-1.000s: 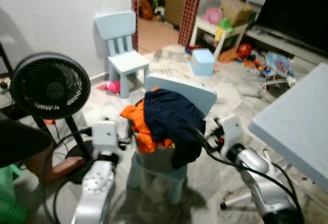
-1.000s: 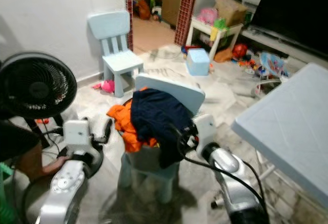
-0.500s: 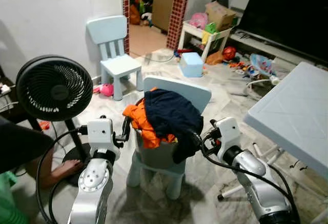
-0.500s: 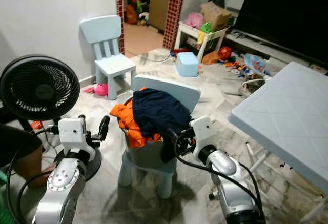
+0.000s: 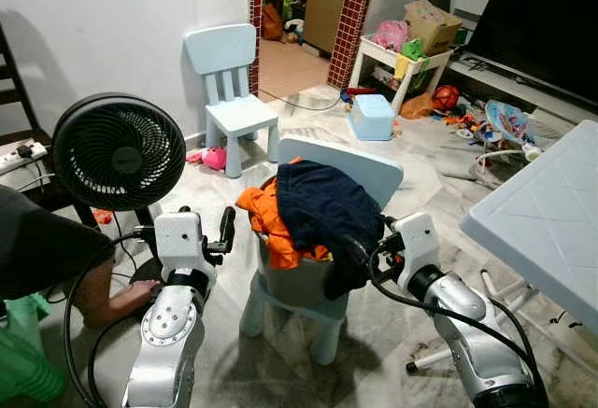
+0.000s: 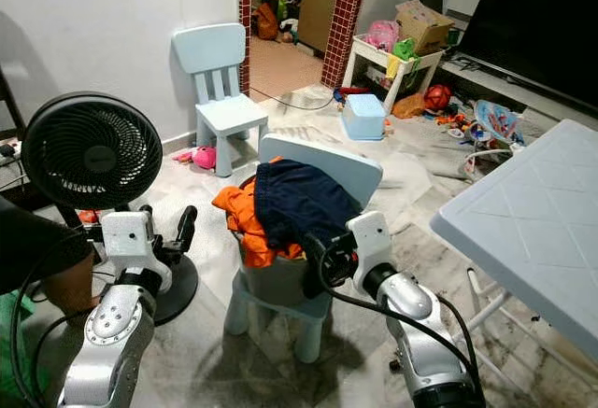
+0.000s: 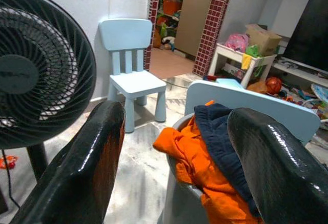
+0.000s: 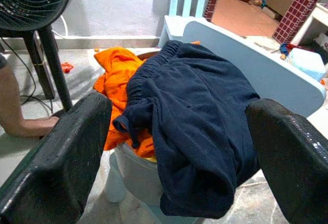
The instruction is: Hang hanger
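A small light-blue chair (image 5: 350,170) stands right in front of me, with a grey tub (image 5: 290,282) on its seat. An orange garment (image 5: 271,226) and a navy garment (image 5: 327,207) are heaped in the tub, and the navy one hangs over its rim. My left gripper (image 5: 213,231) is open, just left of the tub at the height of the clothes. In the left wrist view its fingers (image 7: 92,167) frame the orange garment (image 7: 197,157). My right gripper (image 6: 320,257) is open against the hanging navy garment (image 8: 200,116) on the tub's right side.
A black pedestal fan (image 5: 117,151) stands close on the left, with a person's foot (image 5: 117,301) by its base. A second light-blue chair (image 5: 234,77) is by the wall behind. A white table (image 5: 551,217) juts in at the right. Toys and a blue box (image 5: 374,116) litter the far floor.
The whole picture has shifted as the camera moved. The left arm has stayed at about the same height, and its fingers still show beside the tub. Both grippers stay open.
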Robot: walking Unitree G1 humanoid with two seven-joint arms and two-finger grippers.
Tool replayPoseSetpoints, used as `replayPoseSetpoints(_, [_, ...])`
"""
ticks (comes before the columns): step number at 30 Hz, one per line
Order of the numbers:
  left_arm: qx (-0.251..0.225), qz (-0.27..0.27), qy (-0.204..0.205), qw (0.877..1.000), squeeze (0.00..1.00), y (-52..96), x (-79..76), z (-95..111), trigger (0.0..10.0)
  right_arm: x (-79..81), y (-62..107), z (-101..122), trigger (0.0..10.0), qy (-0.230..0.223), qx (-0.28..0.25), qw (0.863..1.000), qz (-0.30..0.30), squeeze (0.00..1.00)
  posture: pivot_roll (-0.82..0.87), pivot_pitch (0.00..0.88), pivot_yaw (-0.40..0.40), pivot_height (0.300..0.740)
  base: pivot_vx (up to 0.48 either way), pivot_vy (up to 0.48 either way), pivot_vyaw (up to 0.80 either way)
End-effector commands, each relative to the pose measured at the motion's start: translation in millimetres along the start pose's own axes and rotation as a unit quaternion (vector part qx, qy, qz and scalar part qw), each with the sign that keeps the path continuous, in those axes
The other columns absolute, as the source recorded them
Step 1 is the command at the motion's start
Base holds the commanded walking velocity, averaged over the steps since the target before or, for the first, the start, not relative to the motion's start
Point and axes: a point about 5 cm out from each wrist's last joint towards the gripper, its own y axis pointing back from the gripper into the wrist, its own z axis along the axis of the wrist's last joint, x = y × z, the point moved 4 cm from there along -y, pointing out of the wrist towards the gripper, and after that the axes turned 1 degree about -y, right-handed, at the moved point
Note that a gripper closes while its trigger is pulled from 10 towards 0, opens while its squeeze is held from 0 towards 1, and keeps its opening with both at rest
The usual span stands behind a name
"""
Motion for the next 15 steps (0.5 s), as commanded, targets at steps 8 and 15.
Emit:
replayPoseSetpoints(8, [0.002,-0.006,0.006,1.000,0.00,-2.4,-5.7,-1.7,10.0,-3.0,-0.1,7.0,10.0,0.017,-0.008,1.000,-0.001,0.00,-0.04,0.000,-0.110,0.740,0.287,0.000,0.00])
replayPoseSetpoints(15, [0.019,0.007,0.032,0.999,0.00,-2.5,-8.5,-8.4,10.0,-3.2,0.5,6.7,10.0,0.018,-0.008,1.000,-0.001,0.00,-0.04,0.000,-0.111,0.740,0.000,0.000,0.00])
